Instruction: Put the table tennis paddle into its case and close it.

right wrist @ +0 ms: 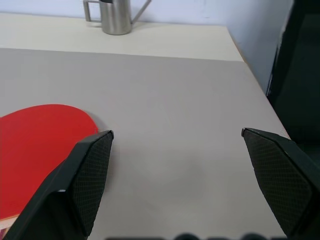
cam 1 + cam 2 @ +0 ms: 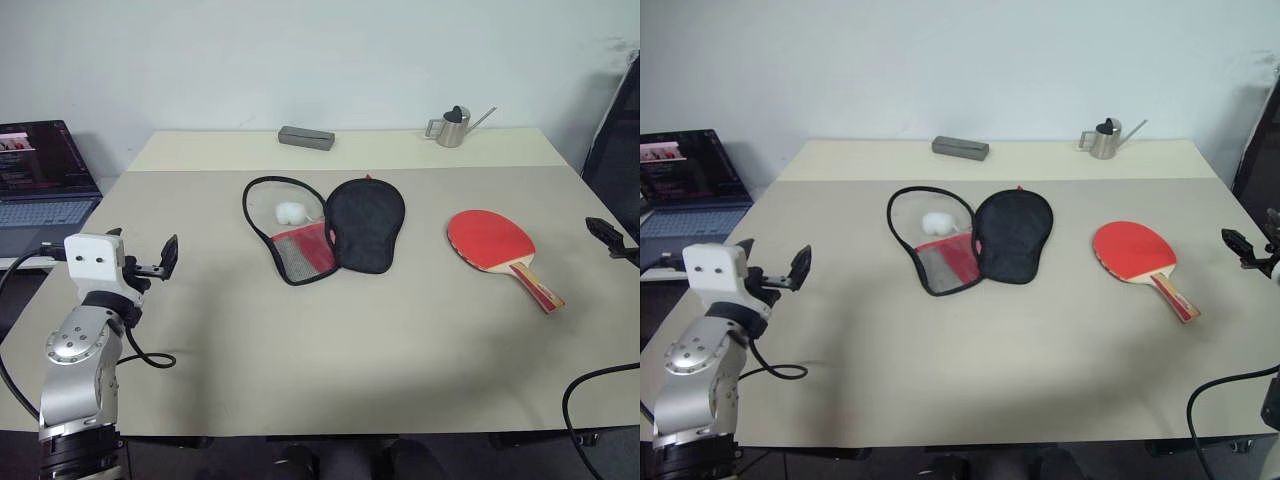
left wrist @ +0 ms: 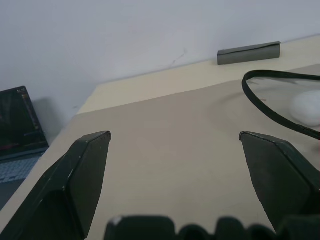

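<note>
The table tennis paddle (image 2: 495, 243) lies flat on the worktop (image 2: 330, 350), red rubber face up, its short striped handle angled toward the worktop's near right edge; it sits just inward of the right end effector (image 2: 1243, 247), which hovers at the right edge with its two black fingers spread wide and nothing between them. In the right wrist view the red blade (image 1: 40, 150) lies just beside one finger (image 1: 92, 170), apart from it. The paddle looks light and rigid, with a grippy rubber face and a smooth wooden handle; lying flat, it offers little to pinch, so the handle, or the blade's edge once tipped up, seems the soundest place to take hold. The case (image 2: 340, 228) rests near the middle of the worktop, well apart from both end effectors and between them, opened out with a black half beside a red and mesh half, white table tennis balls inside the zip loop. It appears soft and floppy, likely to slide or fold when pushed, so it probably needs holding steady. The left end effector (image 2: 145, 262) hangs near the left edge, equally wide and empty. Beyond the case stand a grey bar (image 2: 306, 137) and a small metal jug (image 2: 453, 127); a laptop (image 2: 40, 185) sits off the worktop's left.
</note>
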Tool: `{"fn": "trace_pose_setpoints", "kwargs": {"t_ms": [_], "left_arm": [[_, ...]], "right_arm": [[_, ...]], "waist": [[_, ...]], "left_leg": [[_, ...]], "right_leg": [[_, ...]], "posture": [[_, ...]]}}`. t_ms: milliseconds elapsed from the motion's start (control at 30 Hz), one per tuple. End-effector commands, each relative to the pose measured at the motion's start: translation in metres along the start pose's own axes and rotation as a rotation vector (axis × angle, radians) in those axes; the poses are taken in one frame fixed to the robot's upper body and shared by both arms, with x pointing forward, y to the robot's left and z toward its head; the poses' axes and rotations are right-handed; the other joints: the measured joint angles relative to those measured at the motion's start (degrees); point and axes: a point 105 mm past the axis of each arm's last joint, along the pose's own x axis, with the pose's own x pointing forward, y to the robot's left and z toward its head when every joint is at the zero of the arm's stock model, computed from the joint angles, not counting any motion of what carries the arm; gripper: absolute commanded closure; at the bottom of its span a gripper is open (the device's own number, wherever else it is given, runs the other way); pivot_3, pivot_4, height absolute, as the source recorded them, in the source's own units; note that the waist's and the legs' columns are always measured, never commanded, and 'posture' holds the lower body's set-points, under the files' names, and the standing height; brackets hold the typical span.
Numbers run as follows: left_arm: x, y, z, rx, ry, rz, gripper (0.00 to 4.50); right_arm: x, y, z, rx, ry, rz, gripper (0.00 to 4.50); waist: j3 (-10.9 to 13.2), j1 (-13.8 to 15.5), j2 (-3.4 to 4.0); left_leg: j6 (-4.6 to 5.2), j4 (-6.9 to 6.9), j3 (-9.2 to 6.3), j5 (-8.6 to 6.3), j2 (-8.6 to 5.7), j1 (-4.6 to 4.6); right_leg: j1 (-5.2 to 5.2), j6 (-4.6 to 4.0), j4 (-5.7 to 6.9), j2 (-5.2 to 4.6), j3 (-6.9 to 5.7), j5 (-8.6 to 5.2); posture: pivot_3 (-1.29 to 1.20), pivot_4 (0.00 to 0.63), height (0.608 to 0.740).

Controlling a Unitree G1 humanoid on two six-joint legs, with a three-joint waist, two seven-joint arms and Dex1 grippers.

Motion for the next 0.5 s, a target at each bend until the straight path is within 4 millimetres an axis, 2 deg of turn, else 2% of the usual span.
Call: {"fn": "trace_pose_setpoints", "kwargs": {"t_ms": [33,233,333,500], "left_arm": [[0.000,0.006,0.016,-0.003,-0.062,0.002,0.01],[-0.001,0.005,0.023,-0.026,-0.069,-0.042,0.01],[0.006,0.007,0.022,0.010,-0.059,-0.051,0.01],[0.018,-0.003,0.035,0.008,-0.094,-0.113,0.01]], "right_arm": [[0.002,0.002,0.020,-0.021,-0.068,0.013,0.00],[0.004,0.018,0.011,-0.012,-0.094,0.082,0.00],[0.005,0.023,0.007,0.016,-0.091,0.084,0.00],[0.012,0.052,0.008,-0.031,-0.095,0.176,0.00]], "waist": [[0.0,0.0,0.00],[0.0,0.0,-0.01],[0.0,0.1,0.00],[0.0,0.1,-0.01]], "left_leg": [[0.00,0.00,0.02,0.00,0.00,0.01],[0.01,0.00,0.11,-0.01,0.04,0.03],[0.02,0.02,0.14,-0.01,0.04,0.03],[0.04,0.08,0.27,-0.02,0.02,0.07]], "right_leg": [[-0.01,0.00,0.00,0.00,0.02,0.00],[-0.04,0.03,0.02,0.05,0.19,0.02],[-0.05,0.06,0.02,0.05,0.39,0.03],[-0.06,0.17,0.04,0.07,0.51,0.11]], "posture": [[0.00,0.150,0.740],[0.00,0.150,0.740],[0.00,0.150,0.740],[0.00,0.150,0.740]]}}
